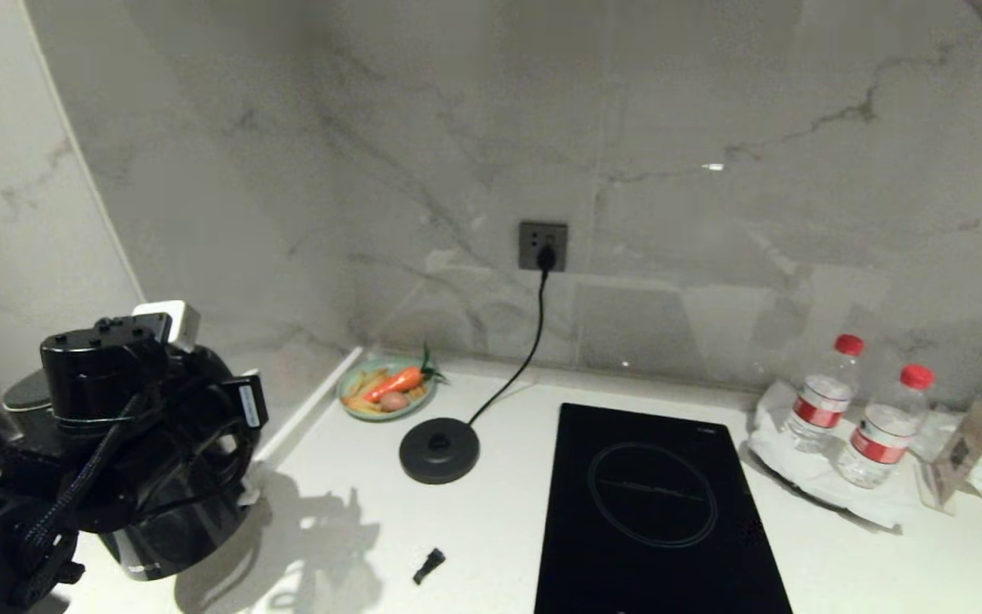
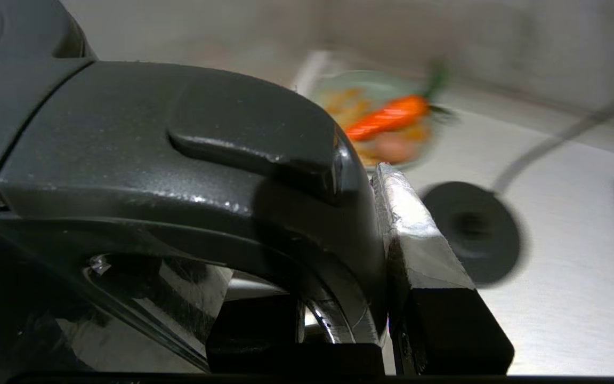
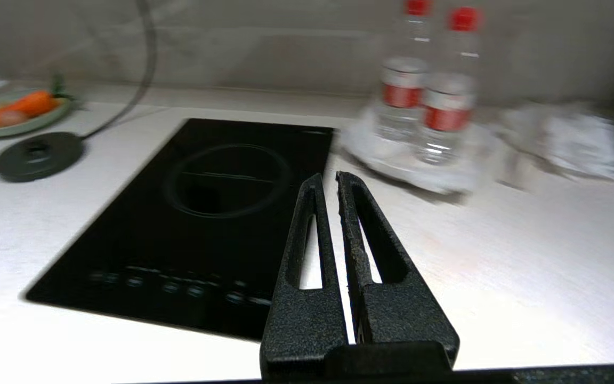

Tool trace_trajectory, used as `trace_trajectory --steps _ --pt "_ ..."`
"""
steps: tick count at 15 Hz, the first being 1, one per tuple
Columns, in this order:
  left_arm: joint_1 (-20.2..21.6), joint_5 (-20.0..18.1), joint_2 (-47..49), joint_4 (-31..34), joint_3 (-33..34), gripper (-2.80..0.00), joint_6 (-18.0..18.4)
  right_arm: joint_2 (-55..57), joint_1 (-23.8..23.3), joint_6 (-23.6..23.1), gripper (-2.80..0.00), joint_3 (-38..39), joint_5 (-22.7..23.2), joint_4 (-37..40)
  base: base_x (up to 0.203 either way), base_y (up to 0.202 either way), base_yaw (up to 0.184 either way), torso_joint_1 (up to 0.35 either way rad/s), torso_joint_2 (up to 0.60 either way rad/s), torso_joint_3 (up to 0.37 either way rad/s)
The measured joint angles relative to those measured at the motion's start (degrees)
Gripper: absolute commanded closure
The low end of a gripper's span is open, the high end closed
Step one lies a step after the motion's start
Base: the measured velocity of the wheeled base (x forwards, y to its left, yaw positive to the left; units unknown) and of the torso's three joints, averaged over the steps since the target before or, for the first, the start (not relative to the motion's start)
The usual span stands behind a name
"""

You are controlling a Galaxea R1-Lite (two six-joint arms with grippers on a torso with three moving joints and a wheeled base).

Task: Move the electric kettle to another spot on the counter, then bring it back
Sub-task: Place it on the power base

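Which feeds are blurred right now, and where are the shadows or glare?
Head view: sharp; the left arm and kettle throw a dark shadow rightward across the counter, and a small glare spot sits on the wall. Left wrist view: the kettle handle is crisp, the plate and base disc soft. Right wrist view: the bottles are smeared.
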Motion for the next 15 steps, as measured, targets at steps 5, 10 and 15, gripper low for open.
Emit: trace_trajectory --steps 5,10,15 --pt "0.0 -0.1 -0.2 0.0 0.4 0.0 0.0 0.0 0.0 0.0 0.0 0.0 0.0 0.0 0.0 0.003 -0.048 0.001 0.0 0.001" --pt "-4.0 0.0 -0.6 -0.1 0.0 0.0 0.0 0.0 0.0 0.0 0.0 0.0 0.0 0.0 0.0 0.0 0.0 0.0 0.0 0.0" --pt "-15.1 0.4 -1.1 0.0 -1.5 0.0 0.1 0.0 0.0 0.0 0.0 0.0 0.0 0.0 0.0 0.0 0.0 0.0 0.0 0.0"
